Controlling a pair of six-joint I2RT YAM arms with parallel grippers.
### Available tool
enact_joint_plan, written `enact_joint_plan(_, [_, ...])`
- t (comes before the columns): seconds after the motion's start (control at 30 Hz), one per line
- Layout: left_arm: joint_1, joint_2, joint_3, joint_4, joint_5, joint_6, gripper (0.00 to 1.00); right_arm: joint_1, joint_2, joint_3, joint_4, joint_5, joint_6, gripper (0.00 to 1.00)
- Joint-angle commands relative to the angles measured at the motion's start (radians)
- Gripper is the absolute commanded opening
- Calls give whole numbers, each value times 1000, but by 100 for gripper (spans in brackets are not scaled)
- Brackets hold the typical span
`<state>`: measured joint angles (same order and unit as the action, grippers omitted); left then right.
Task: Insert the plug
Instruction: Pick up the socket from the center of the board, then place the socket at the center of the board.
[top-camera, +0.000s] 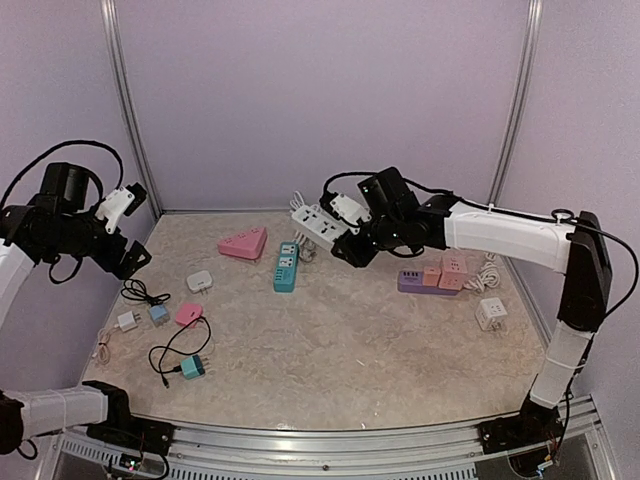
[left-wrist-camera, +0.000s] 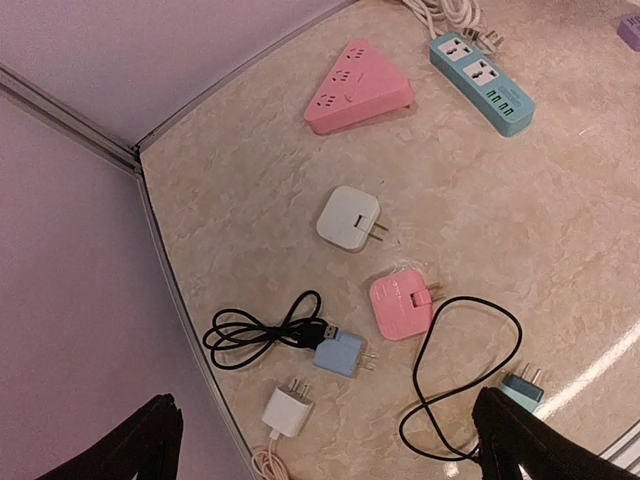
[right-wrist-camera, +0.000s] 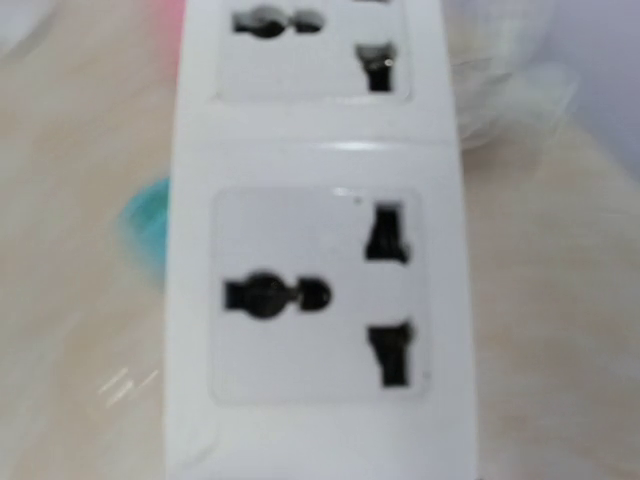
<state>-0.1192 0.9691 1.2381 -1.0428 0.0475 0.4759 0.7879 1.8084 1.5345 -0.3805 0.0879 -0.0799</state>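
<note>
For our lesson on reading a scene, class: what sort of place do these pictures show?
Most likely a robot test cell in a lab: two arms bolted at the edge of a table, plain lilac walls closing it in, and power strips and plug adapters laid out as practice items.

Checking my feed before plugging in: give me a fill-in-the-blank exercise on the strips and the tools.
1. The triangular strip is ___.
2. The rearmost strip, next to the right tool, is ___.
3. The left tool hangs over the plugs with its jaws ___.
Missing words: pink; white; open.
</note>
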Motion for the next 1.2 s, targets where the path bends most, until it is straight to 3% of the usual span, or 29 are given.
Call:
enact_joint_plan(0.0, [9, -9, -10, 3, 15, -3, 99, 80, -52, -141, -68, -228, -226, 0])
enact_joint_plan(0.27, [9, -13, -13, 2, 20, -4, 99, 205, -110, -430, -103, -251, -351, 0])
enact_joint_plan(0.63, [10, -16, -14, -3, 16, -4, 99, 220, -46, -543, -103, -168, -421, 2])
enact_joint_plan(0.7, [11, -17, -15, -3, 15, -3, 99, 220, -48, -557, -89, -150, -429, 22])
enact_joint_plan(0.77, [12, -15, -16, -3, 15, -2, 99, 220, -57, -566, -78, -122, -436, 49])
enact_joint_plan(0.9, [16, -12, -16, -3, 19, -2, 99, 221, -100, -569, -20, -18, -425, 70])
enact_joint_plan(0.93, [16, -11, -15, -3, 21, -2, 99, 220, -117, -572, 1, 4, -419, 90])
enact_joint_plan(0.97, [17, -10, -15, -3, 21, -3, 99, 220, -138, -572, 18, 20, -416, 98])
enact_joint_plan(1.17, [20, -10, -25, -1, 23, 2, 99, 218, -288, -526, 27, 45, -328, 100])
